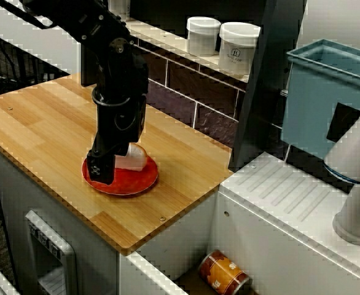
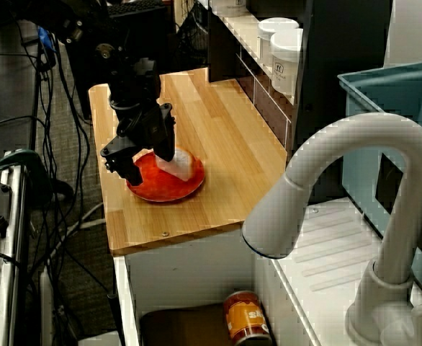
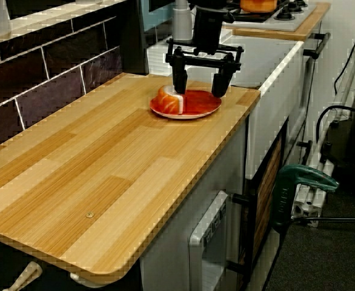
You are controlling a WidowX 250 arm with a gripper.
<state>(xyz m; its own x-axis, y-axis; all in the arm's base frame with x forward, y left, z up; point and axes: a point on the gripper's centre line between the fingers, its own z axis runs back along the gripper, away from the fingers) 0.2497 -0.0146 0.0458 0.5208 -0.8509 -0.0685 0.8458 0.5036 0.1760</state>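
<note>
The white faucet (image 2: 355,135) curves across the foreground of the view over the sink. Beyond it, at about 10 o'clock, lies the wooden tabletop (image 2: 218,108). On it, close to the front edge, sits a red plate (image 2: 164,184).

A white-and-orange piece (image 2: 178,163) lies on the plate. In the view along the tabletop, this piece (image 3: 170,99) rests on the plate's (image 3: 192,106) 9 o'clock side.

The black claw (image 3: 200,85) hangs low over the plate with its fingers (image 3: 179,82) spread wide, reaching nearly across the plate. One finger comes down right at the piece, either touching it or just beside it; the pictures do not settle which. The other finger stands over the plate's 3 o'clock rim, well apart from the piece. Nothing is pinched between them.

In the high view from the front, the claw (image 1: 120,153) hides part of the plate (image 1: 128,184), and the piece (image 1: 133,158) shows to the right of the nearer finger.

Two white jars (image 1: 238,48) stand on the shelf at 1 o'clock from the plate, and a blue bin (image 1: 327,98) at 2 o'clock. A can (image 1: 224,273) lies on its side in the compartment below, at 5 o'clock.
</note>
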